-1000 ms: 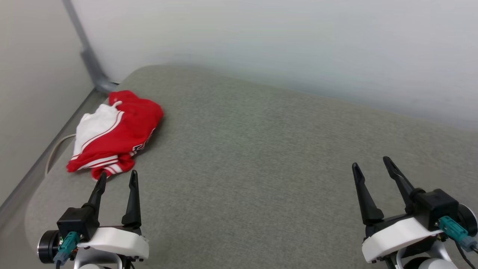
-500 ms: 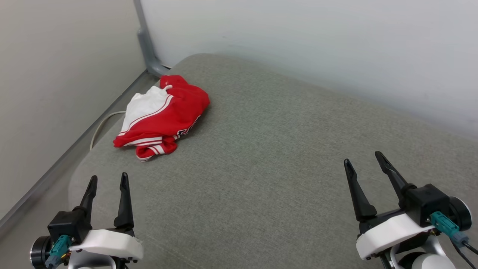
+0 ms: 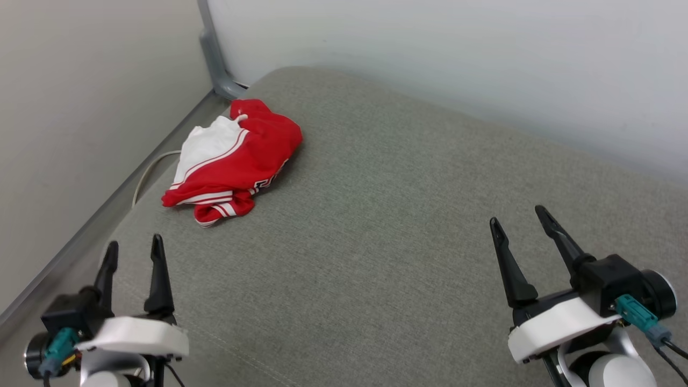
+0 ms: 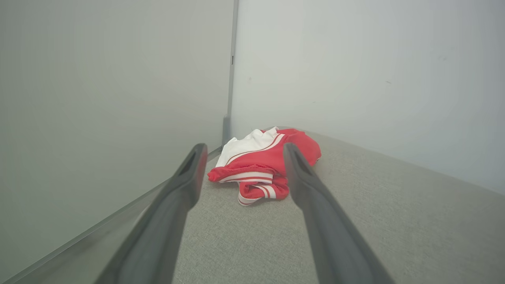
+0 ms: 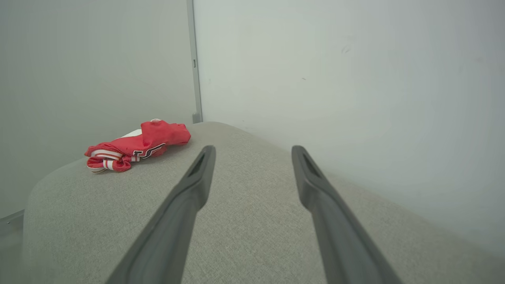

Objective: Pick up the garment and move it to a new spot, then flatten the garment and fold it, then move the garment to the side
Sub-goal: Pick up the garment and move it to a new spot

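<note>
The garment is a red jersey with a white panel and striped trim, lying crumpled near the far left corner of the grey cushion. Part of a black-and-white print shows at its right edge. In the left wrist view the garment lies straight ahead between the fingers, some way off; in the right wrist view the garment sits far left. My left gripper is open and empty at the lower left, short of the garment. At the lower right my right gripper stands open and empty, far from it.
Pale walls enclose the cushion at left and back, meeting at a grey corner post. A white cable runs in the gap left of the cushion, beside a grey floor rail. Bare cushion stretches to the right of the garment.
The head camera has turned left, shifting the whole picture right. My left gripper sits slightly higher and further left in the picture; the garment itself has not moved.
</note>
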You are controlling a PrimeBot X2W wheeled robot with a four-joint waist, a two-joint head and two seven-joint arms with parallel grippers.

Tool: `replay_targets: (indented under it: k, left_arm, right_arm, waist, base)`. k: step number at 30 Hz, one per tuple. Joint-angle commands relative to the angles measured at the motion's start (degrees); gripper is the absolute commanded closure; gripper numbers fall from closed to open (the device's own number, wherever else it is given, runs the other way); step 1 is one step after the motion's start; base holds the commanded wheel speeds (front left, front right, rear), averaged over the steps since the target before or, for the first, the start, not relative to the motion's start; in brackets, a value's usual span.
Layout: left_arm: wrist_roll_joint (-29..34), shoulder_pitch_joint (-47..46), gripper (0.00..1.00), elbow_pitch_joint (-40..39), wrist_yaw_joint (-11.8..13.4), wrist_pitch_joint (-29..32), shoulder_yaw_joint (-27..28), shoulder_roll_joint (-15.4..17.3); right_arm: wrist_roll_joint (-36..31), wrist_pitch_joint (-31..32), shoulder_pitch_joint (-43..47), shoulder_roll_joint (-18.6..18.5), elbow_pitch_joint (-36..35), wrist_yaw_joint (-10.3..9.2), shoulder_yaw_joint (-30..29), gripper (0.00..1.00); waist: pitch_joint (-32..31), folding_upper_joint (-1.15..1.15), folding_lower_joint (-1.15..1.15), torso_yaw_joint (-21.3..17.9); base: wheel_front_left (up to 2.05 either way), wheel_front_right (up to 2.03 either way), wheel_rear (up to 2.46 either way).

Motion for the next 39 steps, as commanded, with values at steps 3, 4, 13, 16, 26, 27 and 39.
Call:
replay_targets:
  k: [3,4,13,16,26,27,39]
  left_arm:
    - [-1.21,-3.26,0.0,0.88,0.45,0.29,0.88,0.54]
    - [-1.8,-4.44,0.0,1.46,0.4,0.93,1.0,0.63]
    - [-8.41,-17.58,0.0,7.0,-0.99,9.93,3.29,5.13]
    - [-11.06,-22.03,0.0,9.34,-1.76,14.57,3.42,8.01]
    - [-16.5,-33.49,0.0,18.64,-2.49,32.0,3.51,18.28]
    - [-16.15,-34.48,0.0,19.48,-2.56,33.83,3.12,19.73]
    - [-23.18,-43.36,0.0,27.59,-2.79,50.65,2.8,28.01]
  right_arm:
    - [-0.71,0.55,-2.04,0.08,-0.94,-0.04,0.62,0.0]
    - [-0.9,0.76,-2.49,0.0,-1.1,-0.04,0.55,0.0]
    - [-1.77,1.0,-6.94,-1.14,-2.36,-0.04,0.48,0.0]
    - [-1.9,0.76,-8.04,-1.25,-2.52,-0.04,0.03,0.0]
    - [-2.01,-0.46,-11.69,-1.2,-2.29,-0.04,0.05,0.0]
    - [-2.05,-0.51,-12.0,-1.17,-2.29,-0.04,-0.06,0.0]
    - [-2.86,-0.59,-15.64,-1.3,-3.88,-0.04,0.24,0.0]
  waist:
    - [3.36,0.0,0.0,-2.37]
    - [4.22,0.0,0.0,-2.94]
    - [13.13,0.0,0.0,-9.46]
    - [15.78,0.0,0.0,-11.37]
    - [22.61,0.0,0.0,-16.27]
    - [23.33,0.0,0.0,-16.66]
    - [32.56,0.0,0.0,-20.11]
  base:
    - [0.0,0.0,0.0]
    - [0.0,0.0,0.0]
    - [0.0,0.0,0.0]
    - [0.0,0.0,0.0]
    - [0.0,0.0,0.0]
    - [0.0,0.0,0.0]
    - [0.0,0.0,0.0]
